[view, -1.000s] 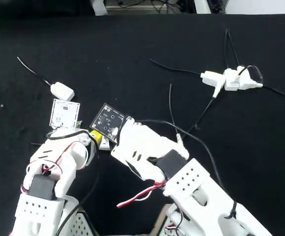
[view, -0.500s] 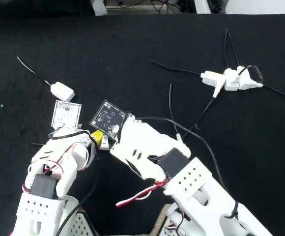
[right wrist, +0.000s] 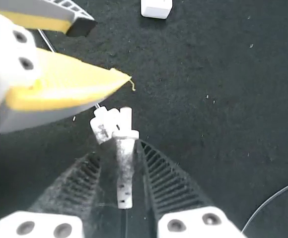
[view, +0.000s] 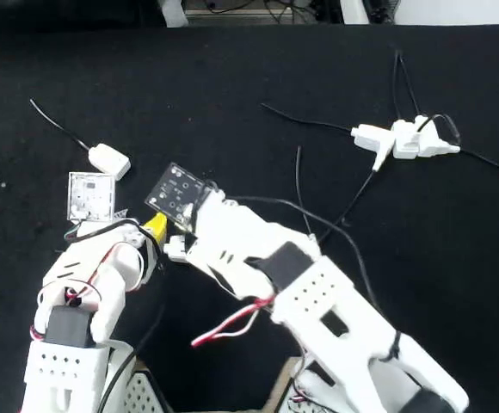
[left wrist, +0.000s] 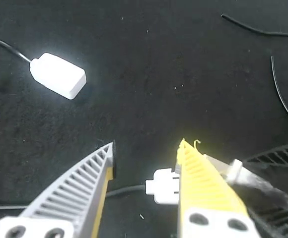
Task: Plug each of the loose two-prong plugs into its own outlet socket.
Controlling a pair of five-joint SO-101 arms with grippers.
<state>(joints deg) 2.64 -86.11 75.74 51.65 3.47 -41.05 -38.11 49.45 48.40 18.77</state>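
Note:
My right gripper is shut on a slim white plug, held lengthwise between its dark fingers. The plug is held above the table, its tip overlapping in view a second white plug piece lying on the black table. That piece trails a dark cable and lies below the fingers of my open left gripper, close to the yellow finger in its view. In the high view both grippers come together at the table's near left, the left gripper beside the right gripper. A white block plug on a thin cable lies farther back.
A white outlet cluster with plugs and cables lies at the far right. Loose black cables cross the middle of the black table. The block plug is a little beyond my left gripper.
Both grippers have shifted left over the last second. My right gripper carried its white plug along, and my left wrist swung left with it.

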